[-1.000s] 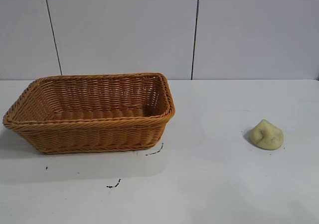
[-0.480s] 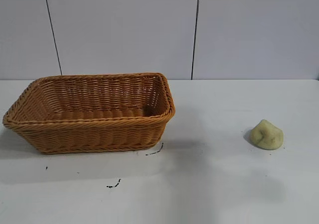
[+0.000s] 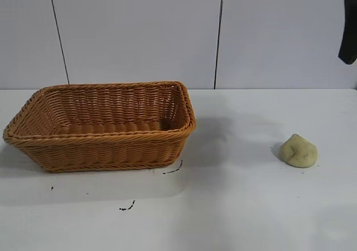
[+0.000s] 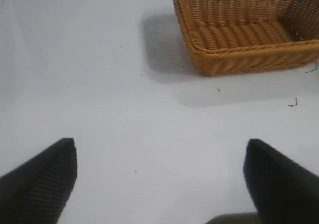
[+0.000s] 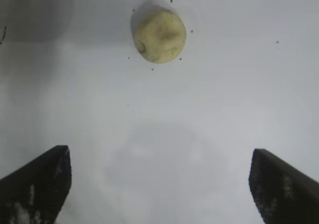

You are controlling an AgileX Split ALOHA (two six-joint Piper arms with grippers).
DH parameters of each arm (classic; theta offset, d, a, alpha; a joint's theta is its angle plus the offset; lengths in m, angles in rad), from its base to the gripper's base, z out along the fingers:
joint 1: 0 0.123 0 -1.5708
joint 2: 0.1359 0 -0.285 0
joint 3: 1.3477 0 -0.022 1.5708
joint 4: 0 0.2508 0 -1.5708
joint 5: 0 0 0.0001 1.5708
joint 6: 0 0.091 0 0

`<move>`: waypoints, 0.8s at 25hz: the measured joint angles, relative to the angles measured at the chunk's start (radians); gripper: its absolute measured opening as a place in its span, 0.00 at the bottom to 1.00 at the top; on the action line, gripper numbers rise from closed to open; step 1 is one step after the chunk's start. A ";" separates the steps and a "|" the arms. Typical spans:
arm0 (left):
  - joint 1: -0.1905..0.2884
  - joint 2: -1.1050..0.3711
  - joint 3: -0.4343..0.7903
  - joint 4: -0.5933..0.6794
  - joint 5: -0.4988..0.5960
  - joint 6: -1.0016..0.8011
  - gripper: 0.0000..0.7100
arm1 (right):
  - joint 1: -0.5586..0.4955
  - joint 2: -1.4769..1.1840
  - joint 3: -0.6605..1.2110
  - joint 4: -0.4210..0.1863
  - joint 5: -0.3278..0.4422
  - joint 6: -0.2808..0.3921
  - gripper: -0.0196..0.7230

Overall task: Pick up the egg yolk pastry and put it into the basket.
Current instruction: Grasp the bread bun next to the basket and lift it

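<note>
From the exterior view the egg yolk pastry (image 3: pixel 298 150) lies alone on the white worktop (image 3: pixel 240 206) at the right side, well apart from the basket (image 3: pixel 100 125), which sits at the left with nothing in it; a dark part of the right arm (image 3: pixel 348 30) shows only at the upper right edge, high above the pastry. The left wrist view shows the left gripper (image 4: pixel 159 181) released, fingers spread wide over bare worktop with the basket some way off — this arm looks idle. The right wrist view shows the right gripper (image 5: pixel 159 184) released too, jaws wide, with the pastry ahead of it and not yet between the fingers. The step in hand, I judge, is the approach, with nothing grasped. The next move calls for bringing the right gripper forward and down until its fingers straddle the pastry — then closing gently, since the lump looks soft and dented
</note>
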 joint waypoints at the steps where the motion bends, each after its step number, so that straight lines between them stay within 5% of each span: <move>1: 0.000 0.000 0.000 0.000 0.000 0.000 0.98 | 0.000 0.034 -0.017 0.000 -0.003 -0.002 0.96; 11: 0.000 0.000 0.000 0.000 0.000 0.000 0.98 | 0.004 0.230 -0.058 0.030 -0.062 -0.002 0.96; 20: 0.000 0.000 0.000 0.000 0.000 0.000 0.98 | 0.112 0.307 -0.062 -0.048 -0.140 0.015 0.96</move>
